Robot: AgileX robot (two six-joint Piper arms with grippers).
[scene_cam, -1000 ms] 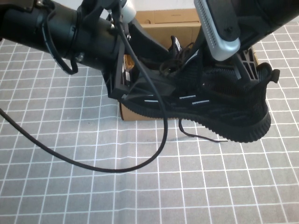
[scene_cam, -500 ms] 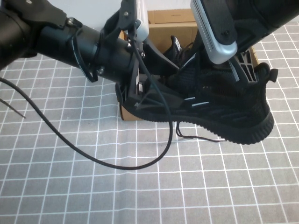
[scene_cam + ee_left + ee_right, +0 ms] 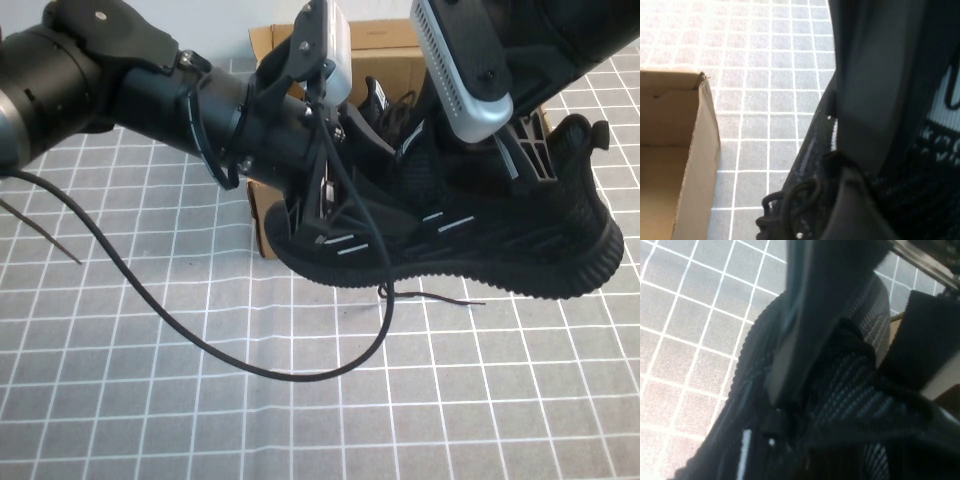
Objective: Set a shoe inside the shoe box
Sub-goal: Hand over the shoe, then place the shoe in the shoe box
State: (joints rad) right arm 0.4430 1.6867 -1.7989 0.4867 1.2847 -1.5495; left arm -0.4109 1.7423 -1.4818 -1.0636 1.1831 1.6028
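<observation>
The shoe [image 3: 480, 250], a black knit sneaker with white dashes, hangs above the table in front of the shoe box [image 3: 362, 48], toe to the left and heel to the right. One lace [image 3: 435, 296] trails below the sole. My left gripper [image 3: 322, 212] is closing on the toe end. My right gripper [image 3: 520, 160] is shut on the heel collar. The left wrist view shows the shoe's knit [image 3: 920, 200] and a corner of the shoe box [image 3: 685, 150]. The right wrist view shows the shoe [image 3: 840, 405] close up.
A second black sneaker [image 3: 385, 108] with bunched laces lies inside the box, behind the arms. A black cable [image 3: 250, 362] from my left arm loops over the grey gridded mat [image 3: 150, 420].
The shoe has shifted to the right and its heel has risen. My left arm has swung right with it, baring more of the box's left corner.
</observation>
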